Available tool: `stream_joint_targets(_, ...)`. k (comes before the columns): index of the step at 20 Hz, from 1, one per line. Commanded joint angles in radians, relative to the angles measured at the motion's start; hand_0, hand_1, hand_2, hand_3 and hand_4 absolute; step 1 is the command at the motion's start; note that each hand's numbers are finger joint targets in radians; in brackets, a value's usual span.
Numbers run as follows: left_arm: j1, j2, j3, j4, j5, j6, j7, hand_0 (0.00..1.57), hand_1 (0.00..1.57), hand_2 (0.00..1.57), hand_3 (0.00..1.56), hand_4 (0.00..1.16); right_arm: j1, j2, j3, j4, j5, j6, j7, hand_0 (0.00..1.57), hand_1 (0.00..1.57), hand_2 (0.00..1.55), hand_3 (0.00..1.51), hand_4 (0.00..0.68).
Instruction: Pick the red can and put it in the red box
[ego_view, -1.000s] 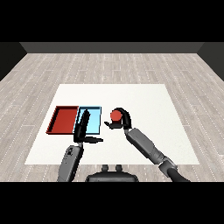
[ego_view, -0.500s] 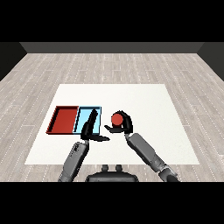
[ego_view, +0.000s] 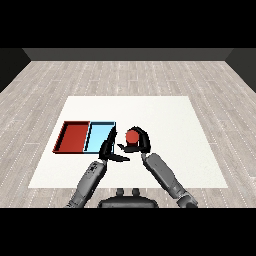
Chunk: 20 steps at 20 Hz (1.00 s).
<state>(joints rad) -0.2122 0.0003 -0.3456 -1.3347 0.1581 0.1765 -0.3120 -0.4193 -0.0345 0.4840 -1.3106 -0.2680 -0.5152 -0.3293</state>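
Note:
The red can (ego_view: 132, 136) stands just right of the light blue tray (ego_view: 98, 136), and my right hand (ego_view: 140, 141) is curled round it. The red tray (ego_view: 73, 137) lies at the left, touching the blue tray's left side. My left hand (ego_view: 110, 148) hangs over the blue tray's right edge with straight fingers and holds nothing; its thumb points toward the can.
Both trays sit on the white table (ego_view: 165, 120), left of centre. Wooden floor (ego_view: 130, 75) surrounds the table. Both grey forearms come in from the lower left and lower right, angling toward each other.
My right hand is still curled round the red can, just right of the blue tray. My left hand has shifted right, toward the blue tray's right edge.

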Motion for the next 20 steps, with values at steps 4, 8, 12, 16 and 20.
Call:
stream_joint_targets(4,-0.084,0.0,-0.031,0.09,0.066,0.015,-0.009,0.0,0.0,0.0,0.0,0.0,0.006,0.034,-0.056,-0.04,0.072,0.059,0.06,1.44,1.44,1.43,1.39,0.633)
stream_joint_targets(8,-0.037,0.0,-0.042,0.074,0.049,0.033,0.003,0.0,0.0,0.0,0.0,0.0,-0.08,0.034,0.011,0.046,0.031,-0.033,0.053,1.43,1.43,1.43,1.38,0.631)
stream_joint_targets(12,-0.114,0.0,0.028,0.208,0.093,-0.057,-0.066,0.0,0.0,0.0,0.0,0.0,-0.115,0.034,0.001,0.021,-0.006,-0.032,0.072,1.45,1.45,1.44,1.38,0.626)
stream_joint_targets(16,-0.029,0.0,-0.073,0.09,0.091,0.009,-0.054,0.0,0.0,0.0,0.0,0.0,-0.09,0.034,0.014,0.052,-0.061,0.018,-0.001,1.48,1.48,1.44,1.37,0.621)
stream_joint_targets(20,-0.085,0.0,-0.14,0.213,0.123,0.048,-0.134,0.0,0.0,0.0,0.0,0.0,-0.033,0.035,0.023,0.013,-0.029,0.022,-0.002,1.49,1.49,1.45,1.38,0.617)
